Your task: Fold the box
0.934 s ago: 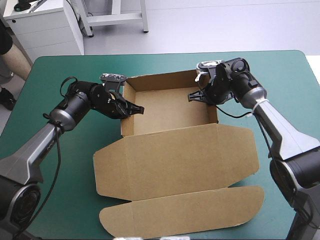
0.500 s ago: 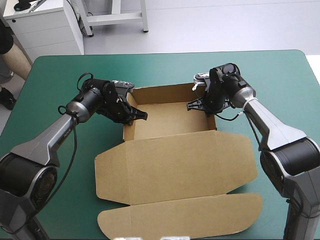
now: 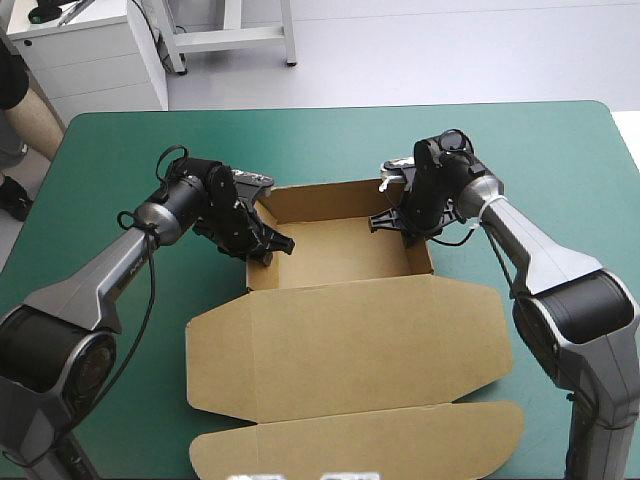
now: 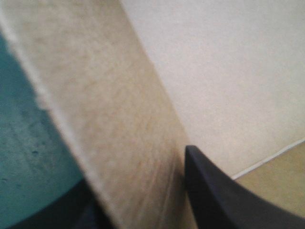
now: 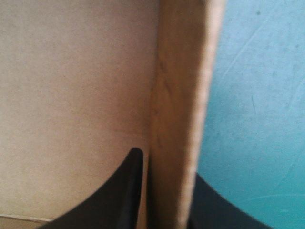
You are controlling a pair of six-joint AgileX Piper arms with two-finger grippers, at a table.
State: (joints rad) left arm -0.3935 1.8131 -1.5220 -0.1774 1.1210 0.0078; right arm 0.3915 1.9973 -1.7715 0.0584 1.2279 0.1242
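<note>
Teal-green table (image 3: 110, 150) carries box (image 3: 340, 250): open tray, lid (image 3: 350, 340) flat. Left pincer (image 3: 270, 248) apparently opens around left wall (image 4: 109, 124); right pincer (image 3: 408, 228) opens around right wall (image 5: 178, 119).

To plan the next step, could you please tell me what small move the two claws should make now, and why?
Probably open both and back off. The left claw and right claw each open around a side wall of the box, one finger inside, one outside; the walls stand upright, the lid lies flat.
</note>
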